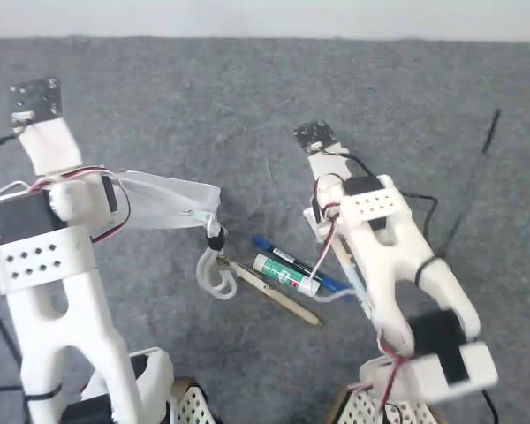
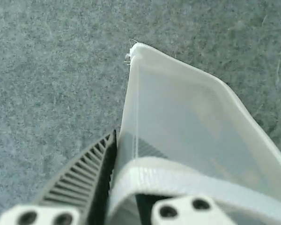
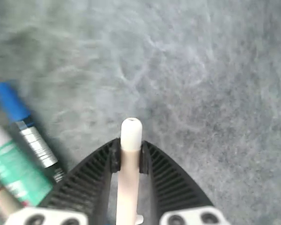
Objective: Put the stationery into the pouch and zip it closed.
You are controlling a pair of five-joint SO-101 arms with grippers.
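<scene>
Fingers (image 3: 96, 176) of the right gripper (image 3: 130, 151) are clenched on a cream pen (image 3: 130, 130), its tip poking out past them, over the grey mat (image 1: 203, 88); the left gripper (image 2: 125, 152) is clamped on one end of the white mesh pouch (image 2: 187, 117), which sticks out from it toward 3 o'clock in the high view, w/ a cord loop (image 1: 214, 269) at its far end. At approx. 4 o'clock from the pouch, btwn the arms, lie a blue pen (image 1: 265, 243), a green-and-white tube (image 1: 287, 272) touching it, & a tan pencil (image 1: 278, 298) just beside, at 7 o'clock of the tube.
</scene>
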